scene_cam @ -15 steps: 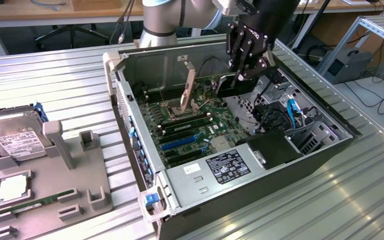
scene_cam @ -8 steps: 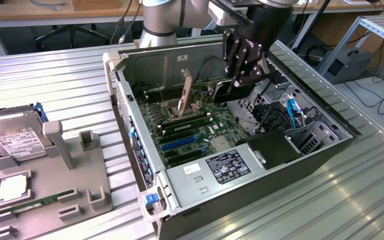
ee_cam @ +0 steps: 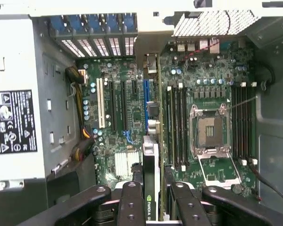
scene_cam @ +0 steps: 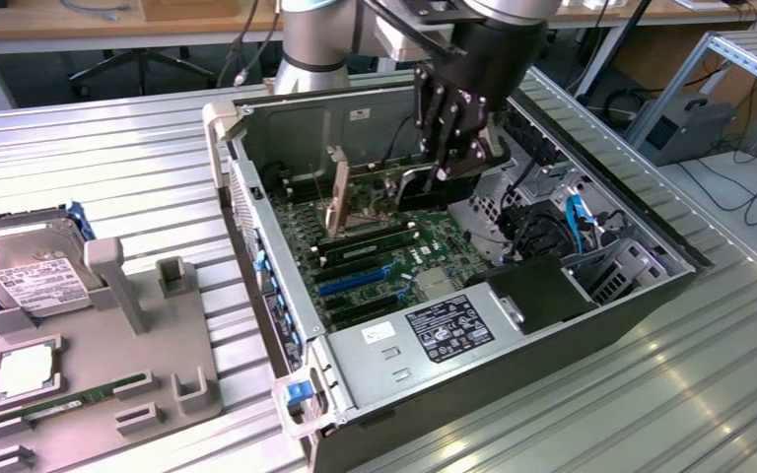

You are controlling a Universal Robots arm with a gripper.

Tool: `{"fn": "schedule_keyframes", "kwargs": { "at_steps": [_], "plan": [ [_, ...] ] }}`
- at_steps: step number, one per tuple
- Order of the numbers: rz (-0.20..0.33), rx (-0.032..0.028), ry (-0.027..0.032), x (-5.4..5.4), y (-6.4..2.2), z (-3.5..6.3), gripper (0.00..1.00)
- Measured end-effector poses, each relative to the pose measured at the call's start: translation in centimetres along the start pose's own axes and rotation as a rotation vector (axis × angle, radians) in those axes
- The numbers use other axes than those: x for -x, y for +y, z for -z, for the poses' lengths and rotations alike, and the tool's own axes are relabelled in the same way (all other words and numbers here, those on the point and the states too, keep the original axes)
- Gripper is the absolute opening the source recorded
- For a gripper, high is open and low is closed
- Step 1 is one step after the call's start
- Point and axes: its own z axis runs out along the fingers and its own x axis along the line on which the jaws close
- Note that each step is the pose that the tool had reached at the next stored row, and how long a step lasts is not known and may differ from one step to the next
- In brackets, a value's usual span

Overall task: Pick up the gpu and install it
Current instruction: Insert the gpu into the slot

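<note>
While it stands on edge inside the open computer case (scene_cam: 484, 389), the gpu (ee_cam: 151, 188) is clamped along its upper edge by the gripper (ee_cam: 155, 205), whose fingers (ee_cam: 132, 202) press on the card's two faces. From the wrist view the card is seen edge-on (a green logo shows on its dark side) and runs toward the row of rear slot covers (ee_cam: 96, 44). It hangs over the motherboard (ee_cam: 118, 155), just beside the long blue slot (ee_cam: 145, 101), between the other expansion slots and the memory slots (ee_cam: 177, 125). Its lower edge does not sit in a slot. Past the memory slots lies the bare processor socket (ee_cam: 210, 129). In the exterior view the arm reaches down into the case from above, and the labelled power supply (scene_cam: 438, 330) fills the case's near end. The case rests on a ribbed metal surface (scene_cam: 642, 414). At the exterior view's left, well apart from it, a grey fixture (scene_cam: 115, 335) carries a silver hard drive (scene_cam: 24, 266) and a slim green RAM stick (scene_cam: 70, 402).
</note>
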Motion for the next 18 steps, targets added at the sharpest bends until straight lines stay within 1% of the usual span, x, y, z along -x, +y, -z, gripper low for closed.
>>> {"fn": "schedule_keyframes", "kwargs": {
  "at_steps": [4,6,7,10,11,13,15,18],
  "plan": [
    [0.003,0.0002,0.0001,-0.1,1.06,-1.44,0.27],
    [0.004,0.0002,-0.0001,-0.1,1.12,-1.61,0.27],
    [0.004,0.0003,0.0002,-0.2,1.16,-2.24,0.27],
    [0.004,0.0004,0.0002,-0.2,1.31,-3.59,0.27],
    [0.004,0.0005,0.0003,-0.2,1.33,-3.67,0.27],
    [0.006,0.0005,0.0002,-0.3,1.90,-4.45,0.27],
    [0.008,0.0006,0.0003,-0.3,2.00,-4.92,0.27],
    [0.008,0.0005,0.0002,-0.3,2.00,-5.14,0.27]
  ]
}}
